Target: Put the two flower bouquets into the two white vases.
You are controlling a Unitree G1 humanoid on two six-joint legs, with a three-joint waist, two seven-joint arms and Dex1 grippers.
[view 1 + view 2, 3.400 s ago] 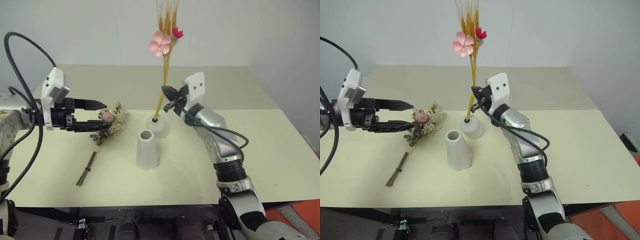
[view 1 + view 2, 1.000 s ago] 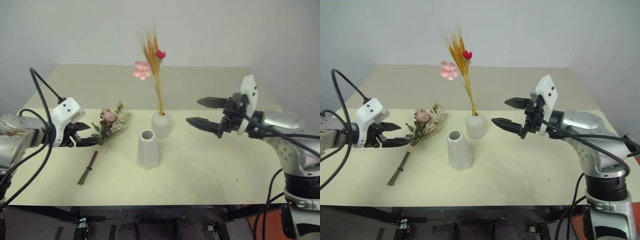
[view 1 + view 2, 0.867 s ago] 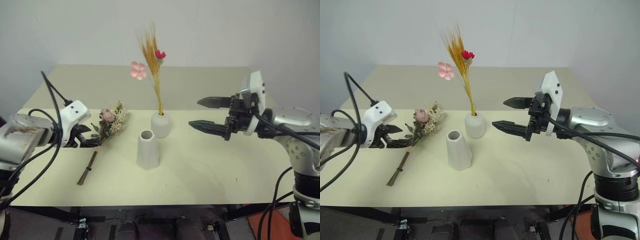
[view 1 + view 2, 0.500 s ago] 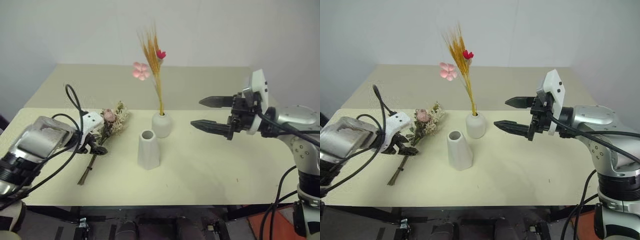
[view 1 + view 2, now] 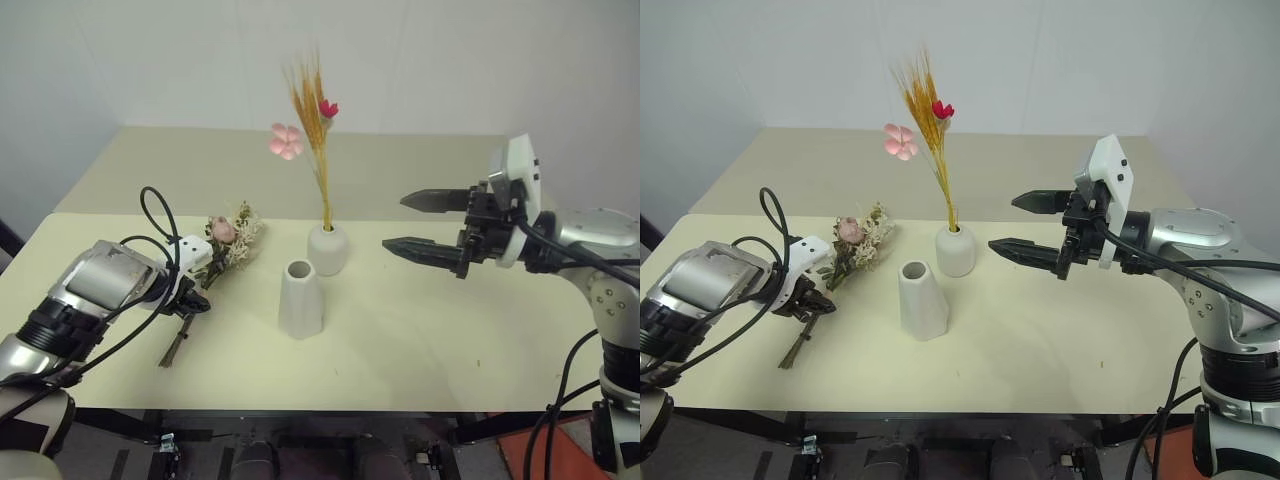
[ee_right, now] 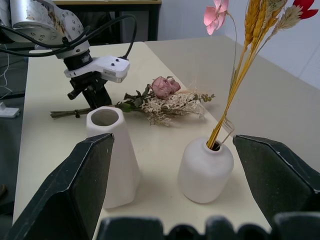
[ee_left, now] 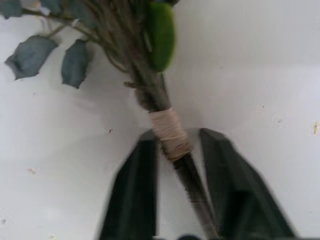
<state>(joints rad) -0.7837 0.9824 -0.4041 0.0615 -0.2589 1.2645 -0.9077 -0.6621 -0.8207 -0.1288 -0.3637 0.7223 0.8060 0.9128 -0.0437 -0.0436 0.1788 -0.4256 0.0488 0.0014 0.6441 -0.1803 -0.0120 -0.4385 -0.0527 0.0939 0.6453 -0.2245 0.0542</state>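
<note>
The bushy dried bouquet, with its pink rose, lies flat on the table left of the vases. My left gripper points down at its stems and is closing on them by the twine wrap, one finger on each side. The slim wheat bouquet stands upright in the round white vase. The taller cone vase stands in front of it with an empty mouth. My right gripper hovers wide open above the table, right of the vases, holding nothing.
The pale yellow table has bare room to the right and in front of the vases. Its front edge runs close below the dried bouquet's stem ends. A white wall stands behind the table.
My left gripper has come down over the dried bouquet's stems and is closing on them. The right arm has moved away to the right, its gripper now open.
</note>
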